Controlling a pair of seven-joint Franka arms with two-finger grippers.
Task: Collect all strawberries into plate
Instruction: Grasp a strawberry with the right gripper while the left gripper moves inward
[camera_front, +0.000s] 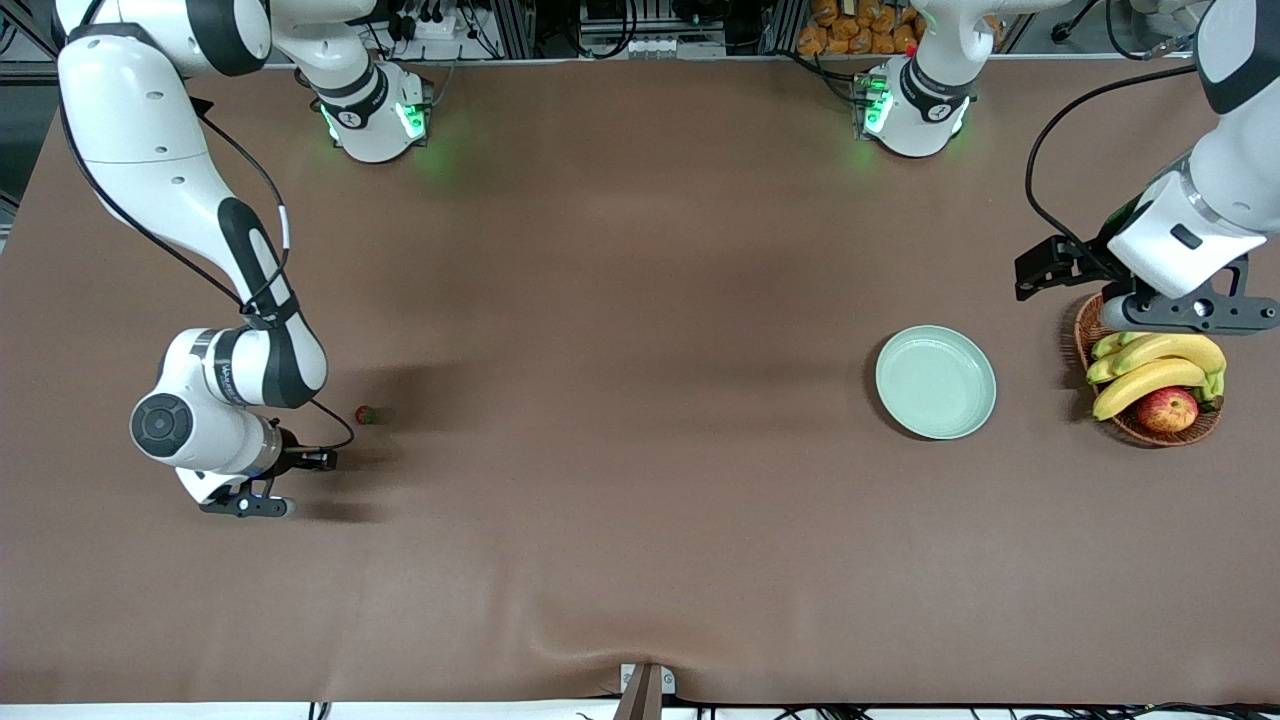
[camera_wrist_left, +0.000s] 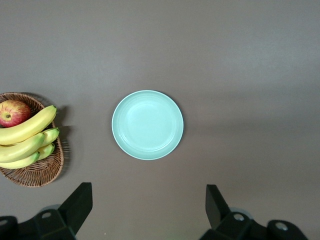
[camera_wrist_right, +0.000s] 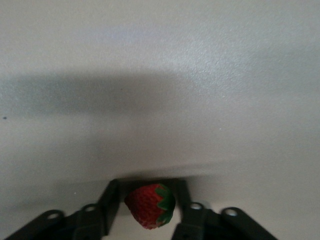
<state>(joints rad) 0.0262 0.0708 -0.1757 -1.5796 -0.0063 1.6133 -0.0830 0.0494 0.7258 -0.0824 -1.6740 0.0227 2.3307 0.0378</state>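
My right gripper is low over the table at the right arm's end, closing on a red strawberry with a green cap that sits between its fingers; this berry is hidden in the front view. A second strawberry lies on the table beside that gripper, farther from the front camera. No third strawberry shows. The mint-green plate lies empty toward the left arm's end and also shows in the left wrist view. My left gripper is open and empty, high over the basket's edge.
A brown wicker basket with bananas and a red-yellow apple stands beside the plate at the left arm's end. The brown table cover has a wrinkle near the front edge.
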